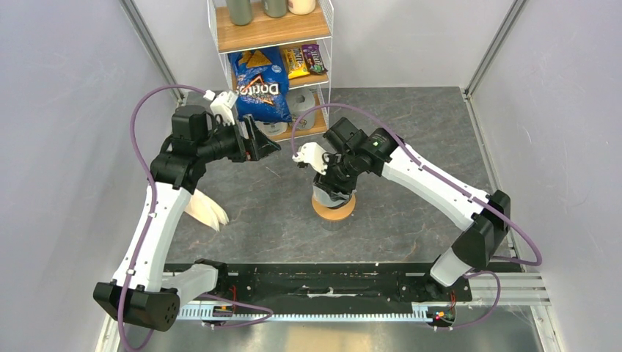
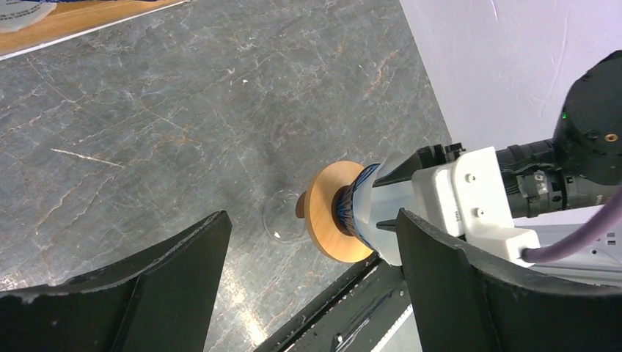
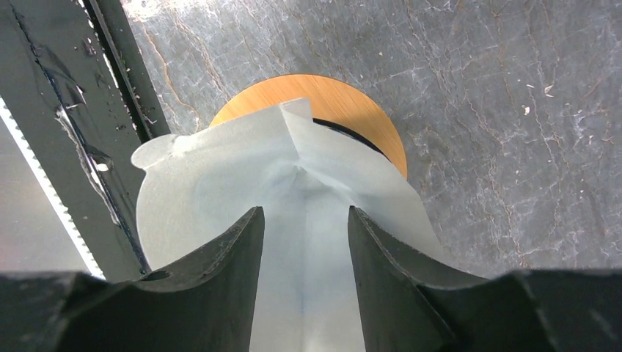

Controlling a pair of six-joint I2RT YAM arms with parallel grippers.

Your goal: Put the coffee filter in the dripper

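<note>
Coffee filter point(image 3: 242, 169) sits over the dripper point(image 2: 357, 209) atop the wooden ring point(image 3: 345, 99) — right gripper point(image 3: 304, 216) straddles it, fingers apart. Left gripper point(image 2: 312, 216) is well apart from the ring — fingers spread wide.

In the right wrist view the coffee filter point(image 3: 293, 176) covers nearly all of the dripper point(image 3: 350, 134), leaving what seems a dark sliver of rim; from above, the right gripper point(image 1: 334, 192) mostly hides both, and the left arm point(image 1: 158, 220) overlaps the filter bundle point(image 1: 207, 211)
</note>
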